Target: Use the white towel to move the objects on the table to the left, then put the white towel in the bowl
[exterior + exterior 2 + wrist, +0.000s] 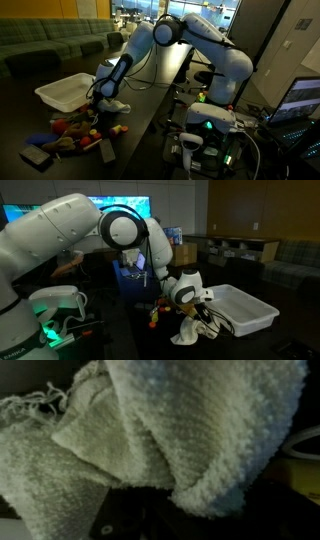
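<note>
**Towel bunched under the gripper, bin close alongside**

The Robotiq gripper (191,307) seemed closed on the white towel (195,330). The towel lay in a bunch on the dark table (150,115). The fingers were buried in cloth, so their gap could not be read, and the wrist view showed almost only knitted fabric. The white rectangular bin (242,306), serving as the bowl, stood just beside the towel, its long side towards the gripper. The scattered toys (80,130) lay on the towel's opposite side. No brand, label or writing was legible except "EMIKA" on the robot.
</note>
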`<act>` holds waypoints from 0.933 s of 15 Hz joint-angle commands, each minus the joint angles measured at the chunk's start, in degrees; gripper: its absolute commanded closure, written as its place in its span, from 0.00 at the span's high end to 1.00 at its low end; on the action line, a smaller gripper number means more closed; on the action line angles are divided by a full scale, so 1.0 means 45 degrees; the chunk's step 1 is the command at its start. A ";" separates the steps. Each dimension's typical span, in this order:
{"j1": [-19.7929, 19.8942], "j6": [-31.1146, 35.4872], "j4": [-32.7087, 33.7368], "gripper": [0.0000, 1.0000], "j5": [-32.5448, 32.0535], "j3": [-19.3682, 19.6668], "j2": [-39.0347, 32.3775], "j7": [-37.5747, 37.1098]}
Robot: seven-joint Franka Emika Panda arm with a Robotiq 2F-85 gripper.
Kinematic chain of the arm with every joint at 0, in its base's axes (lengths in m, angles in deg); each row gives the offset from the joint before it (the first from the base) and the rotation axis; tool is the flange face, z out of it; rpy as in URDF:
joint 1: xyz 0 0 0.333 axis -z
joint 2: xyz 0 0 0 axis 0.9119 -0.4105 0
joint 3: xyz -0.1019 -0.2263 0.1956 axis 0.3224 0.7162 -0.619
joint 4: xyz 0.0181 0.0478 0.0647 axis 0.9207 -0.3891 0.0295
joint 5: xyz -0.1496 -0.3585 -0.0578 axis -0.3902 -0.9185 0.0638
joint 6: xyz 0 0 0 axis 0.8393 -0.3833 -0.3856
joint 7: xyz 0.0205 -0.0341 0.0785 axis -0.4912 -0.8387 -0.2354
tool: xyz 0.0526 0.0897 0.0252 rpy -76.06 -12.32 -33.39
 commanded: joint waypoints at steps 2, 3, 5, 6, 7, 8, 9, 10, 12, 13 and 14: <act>-0.0548 -0.0004 0.0437 0.02 0.0127 -0.0430 -0.0335 -0.0008; -0.0668 0.0020 0.0460 0.02 0.0133 -0.0526 -0.0348 -0.0014; -0.0827 0.0042 0.0484 0.02 0.0172 -0.0785 -0.0350 -0.0017; -0.0874 0.0039 0.0473 0.02 0.0177 -0.0937 -0.0340 0.0017; -0.0990 0.0044 0.0546 0.02 0.0174 -0.1007 -0.0394 0.0004; -0.1015 0.0062 0.0395 0.02 0.0172 -0.1115 -0.0256 0.0031; -0.1120 0.0088 0.0396 0.02 0.0157 -0.1101 -0.0252 0.0009; -0.1093 0.0060 0.0226 0.02 0.0143 -0.1185 -0.0083 0.0067; -0.1054 0.0040 -0.0067 0.02 0.0116 -0.1120 0.0255 0.0099; -0.0946 -0.0010 -0.0264 0.02 0.0103 -0.1130 0.0470 0.0156; -0.0804 -0.0019 -0.0515 0.02 0.0085 -0.1121 0.0761 0.0217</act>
